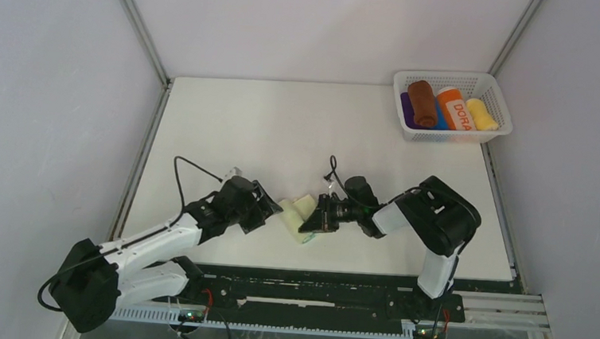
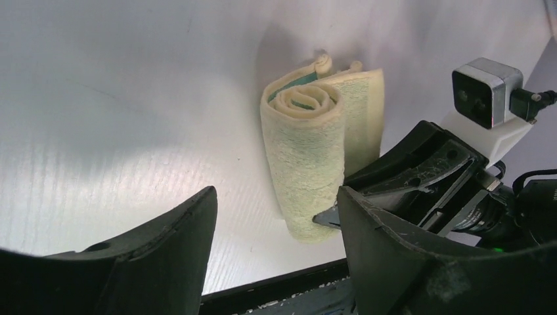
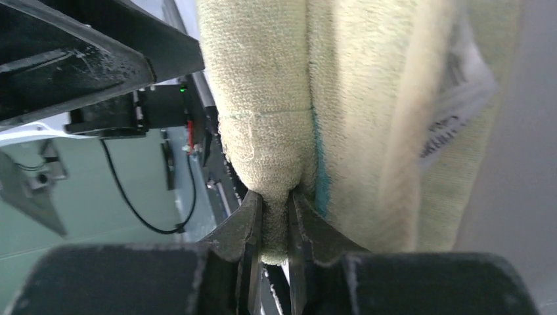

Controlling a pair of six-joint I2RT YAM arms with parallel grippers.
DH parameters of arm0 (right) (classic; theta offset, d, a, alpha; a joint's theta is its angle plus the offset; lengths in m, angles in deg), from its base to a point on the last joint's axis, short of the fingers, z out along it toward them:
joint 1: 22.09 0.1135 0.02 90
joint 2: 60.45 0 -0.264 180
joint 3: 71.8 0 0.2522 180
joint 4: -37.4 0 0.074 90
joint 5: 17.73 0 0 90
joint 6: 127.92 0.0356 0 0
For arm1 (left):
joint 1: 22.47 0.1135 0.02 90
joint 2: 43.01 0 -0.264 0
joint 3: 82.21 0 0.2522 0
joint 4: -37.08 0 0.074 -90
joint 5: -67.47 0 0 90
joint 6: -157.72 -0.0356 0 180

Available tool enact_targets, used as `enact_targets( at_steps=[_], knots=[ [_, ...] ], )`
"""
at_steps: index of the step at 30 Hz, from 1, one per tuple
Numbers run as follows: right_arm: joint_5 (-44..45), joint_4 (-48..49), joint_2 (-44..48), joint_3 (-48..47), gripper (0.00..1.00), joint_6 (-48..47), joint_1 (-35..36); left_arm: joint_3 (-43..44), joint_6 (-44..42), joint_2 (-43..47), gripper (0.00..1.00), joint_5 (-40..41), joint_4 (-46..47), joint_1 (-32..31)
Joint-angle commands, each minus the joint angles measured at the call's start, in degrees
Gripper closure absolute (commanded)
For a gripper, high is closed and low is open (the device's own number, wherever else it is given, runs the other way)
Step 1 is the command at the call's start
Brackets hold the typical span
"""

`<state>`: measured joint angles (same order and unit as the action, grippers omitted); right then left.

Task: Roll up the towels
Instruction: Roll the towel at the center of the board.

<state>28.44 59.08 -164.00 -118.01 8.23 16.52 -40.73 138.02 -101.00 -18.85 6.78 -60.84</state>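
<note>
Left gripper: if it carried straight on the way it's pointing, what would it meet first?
The rolled teal-and-cream towel, lying just ahead of the left gripper and in line with its open jaws. The right gripper, pinching the towel's end, sits beside that line and would probably be missed.

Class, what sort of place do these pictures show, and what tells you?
Probably a robot lab test cell: left arm and right arm mounted at a white table, plain white walls closing it in.
</note>
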Motion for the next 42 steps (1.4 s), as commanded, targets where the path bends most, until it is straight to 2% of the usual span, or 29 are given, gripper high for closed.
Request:
enact_targets(
  at_steps=[1, 5, 11, 15, 17, 20, 23, 26, 32, 38, 42],
  knots=[
    [-5.44, 16.32, -6.24, 4.76, 1.0, 13.22, -1.96, 2.76, -1.63, -3.93, 0.28, -1.44, 4.51, -0.64],
    [-5.99, 21.9, -10.65, 6.99, 1.0, 17.28, -3.63, 5.53, -2.81, -9.27, 0.3, -2.26, 5.71, -0.82],
    [-4.47, 16.33, -10.49, 7.36, 0.95, 14.67, -3.98, 7.58, -3.13, -15.78, 0.33, -2.75, 7.35, -1.38],
    [-2.39, 6.67, -5.98, 5.96, 0.82, 9.16, -3.81, 8.21, -3.08, -18.93, 0.36, -2.63, 6.2, -1.87],
    [-0.46, 0.28, -2.17, 5.03, 0.73, 5.18, -3.58, 8.31, -3.05, -20.29, 0.37, -2.71, 5.32, -2.06],
    [4.35, -13.61, 4.43, 2.22, 0.62, -1.32, -2.19, 8.22, -3.0, -21.69, 0.38, -2.67, 4.26, -2.14],
    [12.21, -26.23, 11.27, -1.32, 0.53, -7.83, 0.52, 8.51, -3.22, -22.81, 0.38, -2.55, 3.19, -2.24],
    [20.95, -35.21, 16.67, -4.4, 0.48, -12.34, 4.09, 9.03, -3.59, -23.53, 0.38, -2.57, 2.38, -2.39],
    [49.27, -50.71, 23.79, -12.2, 0.43, -21.57, 16.85, 10.04, -3.97, -23.98, 0.38, -2.38, 1.36, -2.75],
    [66.6, -54.17, 20.32, -18.61, 0.42, -29.24, 29.5, 10.16, -3.86, -24.08, 0.38, -2.39, 0.91, -2.85],
    [74.1, -56.93, 13.36, -23.27, 0.41, -30.81, 33.92, 10.24, -3.78, -23.92, 0.38, -2.42, 0.55, -2.85]
  ],
)
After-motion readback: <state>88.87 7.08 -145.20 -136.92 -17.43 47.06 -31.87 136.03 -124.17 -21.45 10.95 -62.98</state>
